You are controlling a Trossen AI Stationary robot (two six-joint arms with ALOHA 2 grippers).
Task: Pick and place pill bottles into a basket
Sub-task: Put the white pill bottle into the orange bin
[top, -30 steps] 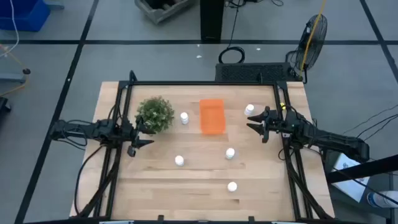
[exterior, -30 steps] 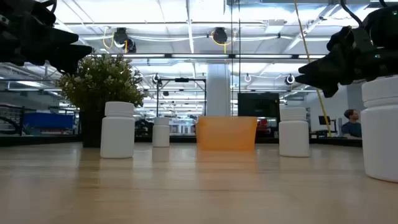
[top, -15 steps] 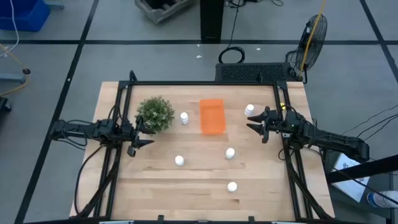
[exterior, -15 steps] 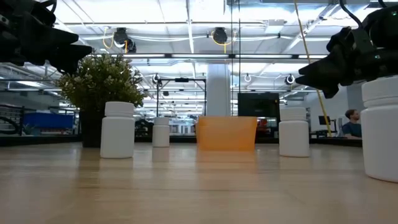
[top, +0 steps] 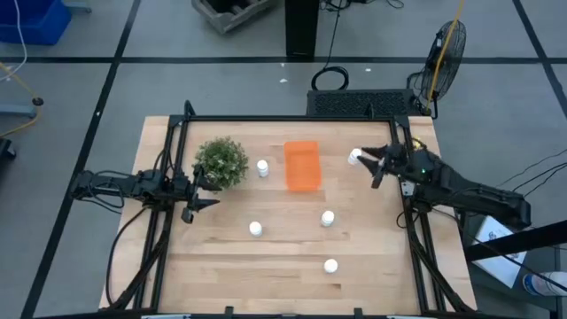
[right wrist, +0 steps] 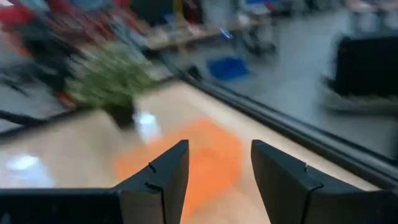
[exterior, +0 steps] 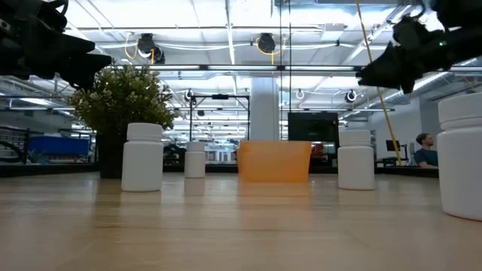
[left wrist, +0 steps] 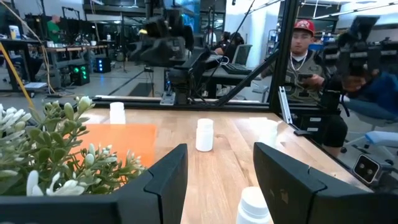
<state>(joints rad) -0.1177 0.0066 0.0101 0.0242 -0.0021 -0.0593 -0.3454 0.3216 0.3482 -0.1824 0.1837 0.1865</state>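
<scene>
**Right arm lines up on the far-corner bottle**

Your right gripper [top: 371,165] hangs with its jaws apart just beside the pill bottle [top: 355,157] at the far right of the worktop [top: 283,266], on the side away from the basket [top: 302,166]. In the low view it sits high, above the bottle tops, so nothing is gripped yet. My read is that you are setting up the approach to this bottle: it is the nearest one to that arm and only a short carry from the basket.

The basket stands near the middle far side and looks to hold nothing. The other four bottles are upright and spread out: one [top: 262,167] between the plant [top: 221,162] and the basket, one [top: 327,218] on the near side of the basket, one [top: 255,229] left of centre, one [top: 330,265] nearest the front edge.

Your left gripper [top: 200,189] waits beside the plant, jaws apart and holding nothing.

A person [left wrist: 304,59] sits beyond the worktop in the left wrist view.
</scene>
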